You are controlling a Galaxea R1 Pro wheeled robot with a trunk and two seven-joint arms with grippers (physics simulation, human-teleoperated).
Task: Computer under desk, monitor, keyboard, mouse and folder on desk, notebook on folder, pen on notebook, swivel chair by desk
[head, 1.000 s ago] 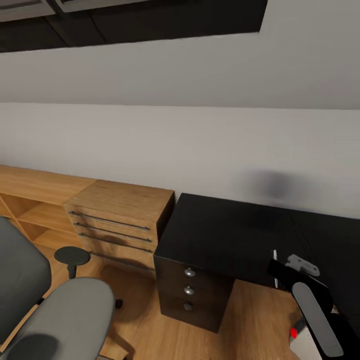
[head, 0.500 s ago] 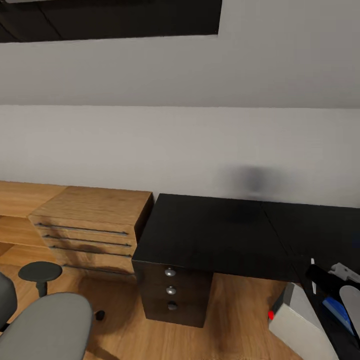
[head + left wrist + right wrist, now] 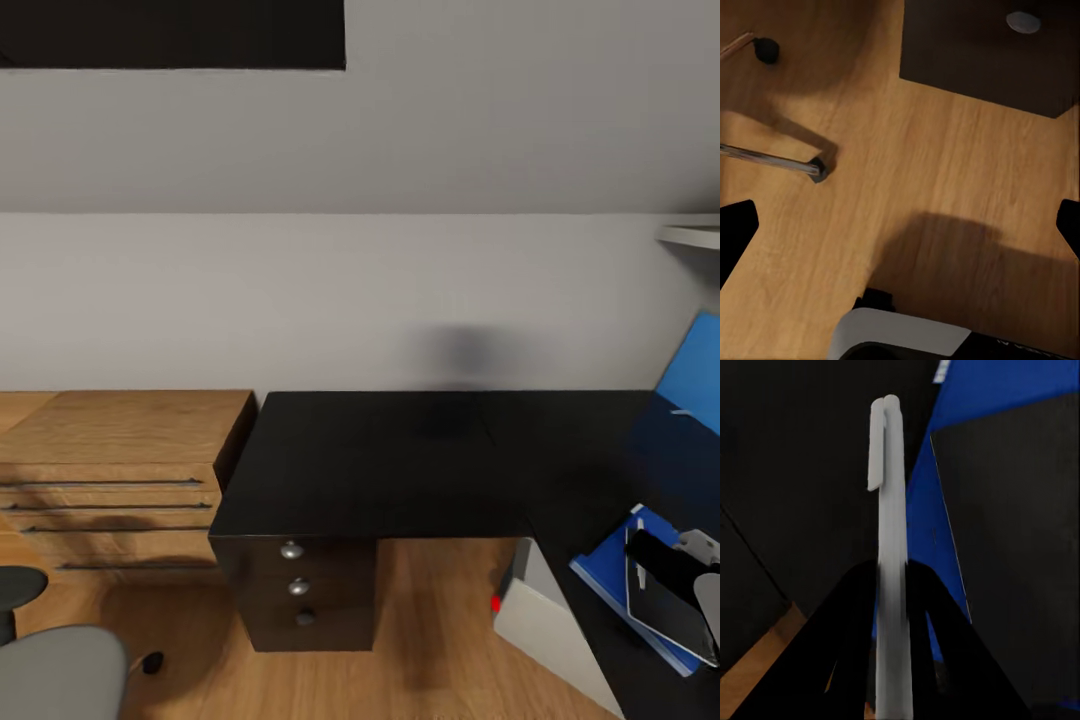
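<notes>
On the desk [image 3: 400, 460] now lie folder [image 3: 612, 575] and notebook [image 3: 665, 600], newly in view; right gripper [image 3: 891, 585] pinches the pen [image 3: 891, 547]; left gripper's [image 3: 900, 225] fingers spread.

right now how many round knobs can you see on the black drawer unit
3, stacked down the drawer unit front under the desk: top knob, middle knob, bottom knob. None looks hidden.

View swung right — folder [image 3: 612, 580], notebook [image 3: 668, 600] now visible, chair [image 3: 60, 675] mostly gone
</notes>
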